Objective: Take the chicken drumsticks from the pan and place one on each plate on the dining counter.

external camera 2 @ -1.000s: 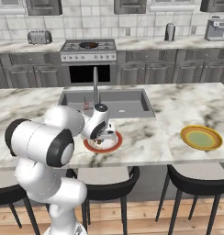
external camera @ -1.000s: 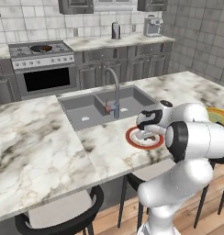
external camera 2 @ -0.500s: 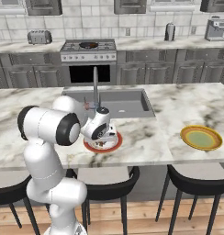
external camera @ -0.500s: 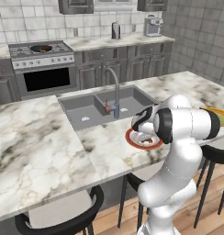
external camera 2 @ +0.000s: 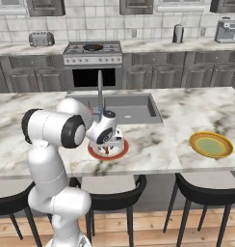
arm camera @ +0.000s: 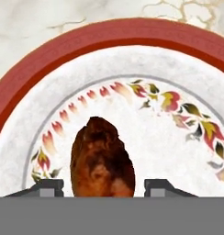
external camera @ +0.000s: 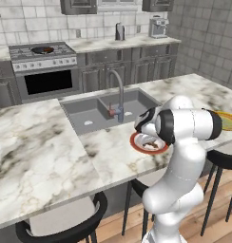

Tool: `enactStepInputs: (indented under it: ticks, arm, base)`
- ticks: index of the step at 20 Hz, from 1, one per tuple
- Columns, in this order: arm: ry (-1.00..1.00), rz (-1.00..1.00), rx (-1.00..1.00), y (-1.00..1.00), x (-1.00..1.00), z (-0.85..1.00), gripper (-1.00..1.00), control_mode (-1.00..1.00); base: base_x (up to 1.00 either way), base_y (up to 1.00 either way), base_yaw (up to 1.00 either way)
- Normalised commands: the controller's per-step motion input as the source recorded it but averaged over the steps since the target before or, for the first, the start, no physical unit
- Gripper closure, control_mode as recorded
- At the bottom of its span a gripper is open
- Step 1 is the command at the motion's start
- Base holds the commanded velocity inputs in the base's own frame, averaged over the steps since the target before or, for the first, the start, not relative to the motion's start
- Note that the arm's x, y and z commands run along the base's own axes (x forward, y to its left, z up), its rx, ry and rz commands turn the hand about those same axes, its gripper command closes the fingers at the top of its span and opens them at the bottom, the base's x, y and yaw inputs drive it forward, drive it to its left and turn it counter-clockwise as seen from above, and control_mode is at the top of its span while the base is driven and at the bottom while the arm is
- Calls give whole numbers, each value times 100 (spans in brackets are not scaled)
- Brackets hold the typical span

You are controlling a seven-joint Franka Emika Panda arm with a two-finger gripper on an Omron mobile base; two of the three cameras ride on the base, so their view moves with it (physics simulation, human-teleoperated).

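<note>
I found the jaws (arm camera: 103,186) spread either side of a drumstick (arm camera: 102,160), low centre of frame, on the red-rimmed plate (arm camera: 109,34); its long axis ran away between them.

Drumstick (arm camera: 103,158) on plate (arm camera: 132,69) beside sink (external camera 2: 124,107)

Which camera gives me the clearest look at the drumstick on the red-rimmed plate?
The hand view: the drumstick lies large on the red-rimmed plate, between the gripper fingertips. In the left base view it is a small brown speck; in the right base view the hand mostly hides it.
</note>
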Motion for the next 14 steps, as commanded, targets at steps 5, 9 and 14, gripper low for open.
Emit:
enactStepInputs:
  ticks: [5, 9, 14]
  arm:
    - [-12, 9, 0, -1, -10, 64, -100, -100]
    - [-39, 7, 0, -5, -68, 100, -100, -100]
    - [-33, 4, 0, 0, -100, 99, -100, -100]
  base:
    - [0, 0, 0]
    - [0, 0, 0]
    - [0, 0, 0]
